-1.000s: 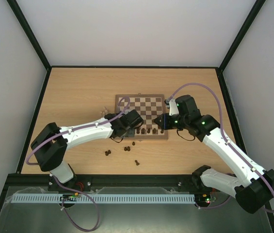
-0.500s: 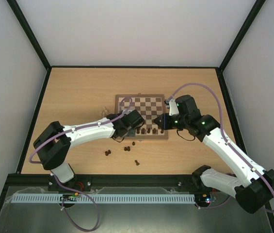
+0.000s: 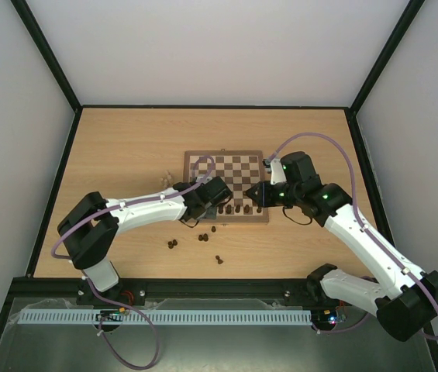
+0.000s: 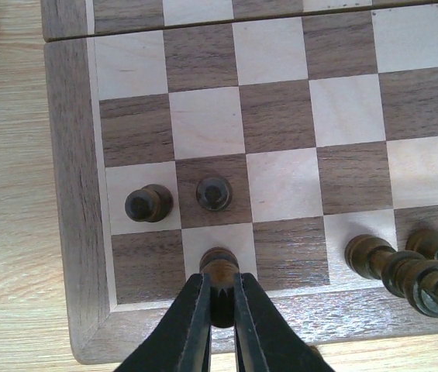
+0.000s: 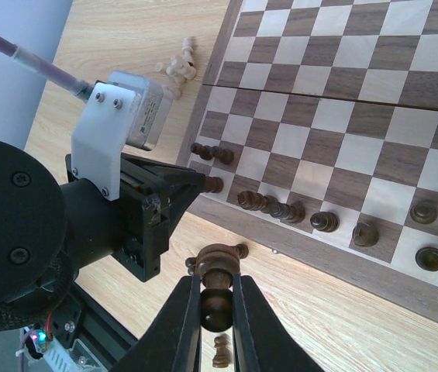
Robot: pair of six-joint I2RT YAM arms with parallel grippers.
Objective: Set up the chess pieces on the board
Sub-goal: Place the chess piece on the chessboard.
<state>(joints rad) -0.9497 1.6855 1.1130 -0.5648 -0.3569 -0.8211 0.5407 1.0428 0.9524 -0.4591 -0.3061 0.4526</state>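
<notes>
Two dark pieces are in hand at once. The left gripper is clamped on an upright dark chessman, poised at the cream square of the board's nearest rank, second from the left corner. That square lies straight below the fingertips, with a dark pawn at 12 o'clock one rank further and another at 11. Whether the base already touches the wood we cannot tell. The right gripper pinches another dark piece, also upright, off the board over the table, with the near edge at 12 o'clock — so the left arm is nearer to a placing. Against a second ago, the left wrist has slid toward 3 o'clock along the near edge — the right arm has not moved.
</notes>
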